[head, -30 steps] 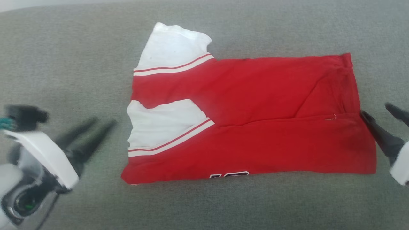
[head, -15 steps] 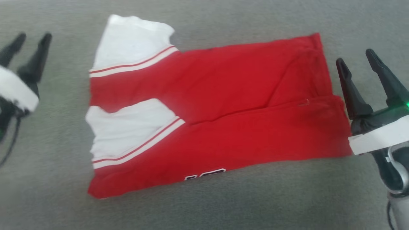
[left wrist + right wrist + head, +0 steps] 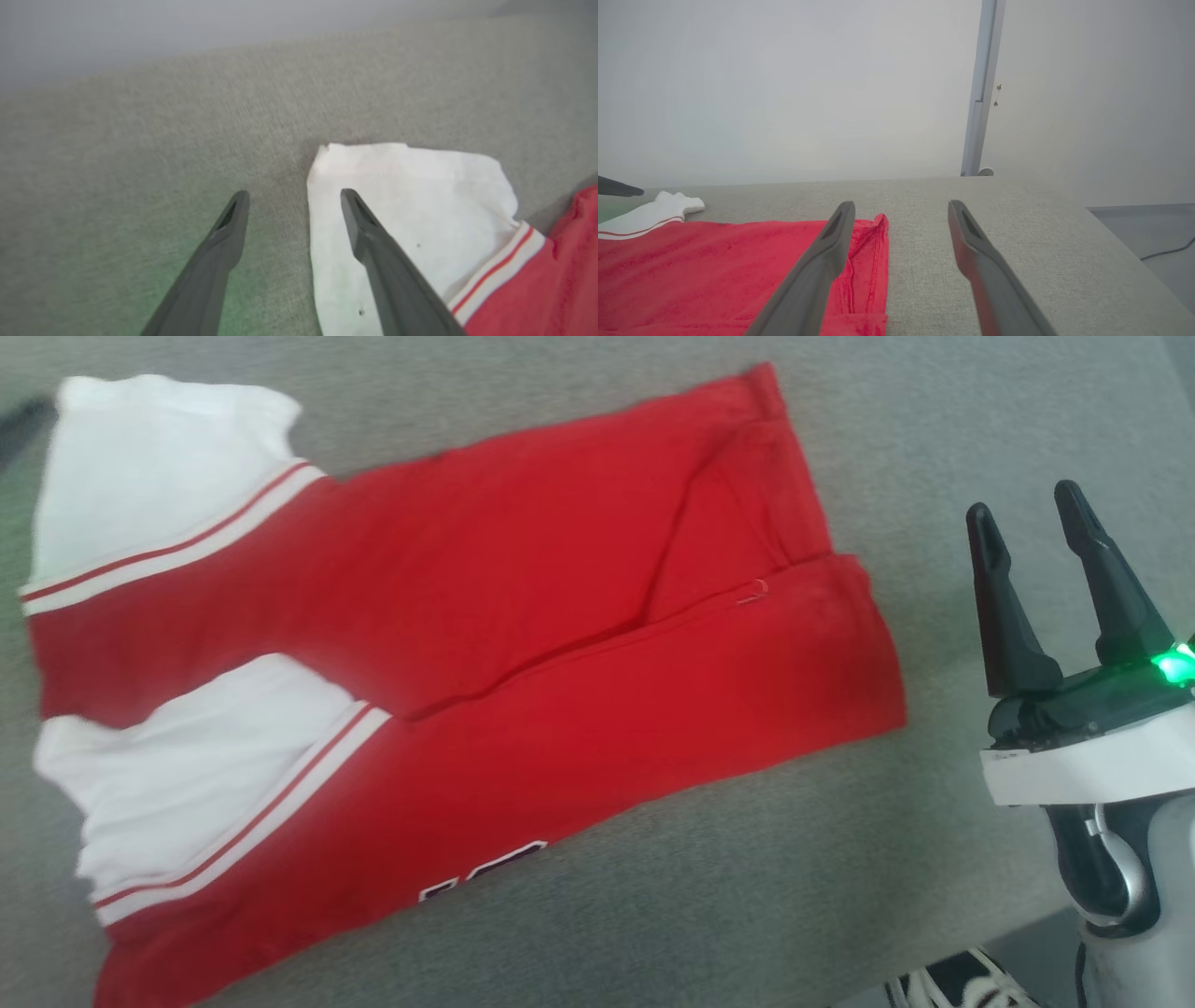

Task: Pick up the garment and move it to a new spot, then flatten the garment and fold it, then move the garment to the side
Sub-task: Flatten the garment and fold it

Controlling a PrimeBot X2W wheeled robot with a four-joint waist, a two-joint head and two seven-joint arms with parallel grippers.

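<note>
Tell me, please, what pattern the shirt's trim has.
White fabric trim with a thin red stripe, clearest in the head view.

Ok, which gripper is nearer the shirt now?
Left. The left gripper straddles the white corner edge of the shirt; the right gripper stands off beside the hem end, grey surface between.

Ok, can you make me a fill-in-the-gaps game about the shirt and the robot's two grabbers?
1. The shirt is mostly ____ with white sleeves.
2. The right gripper holds nothing, and its two fingers stand ____.
3. In the left wrist view, one finger of the left gripper shows in front of the shirt's ____ sleeve.
4. The shirt lies flat on a ____ fabric surface.

Missing words: red; open; white; grey.
</note>
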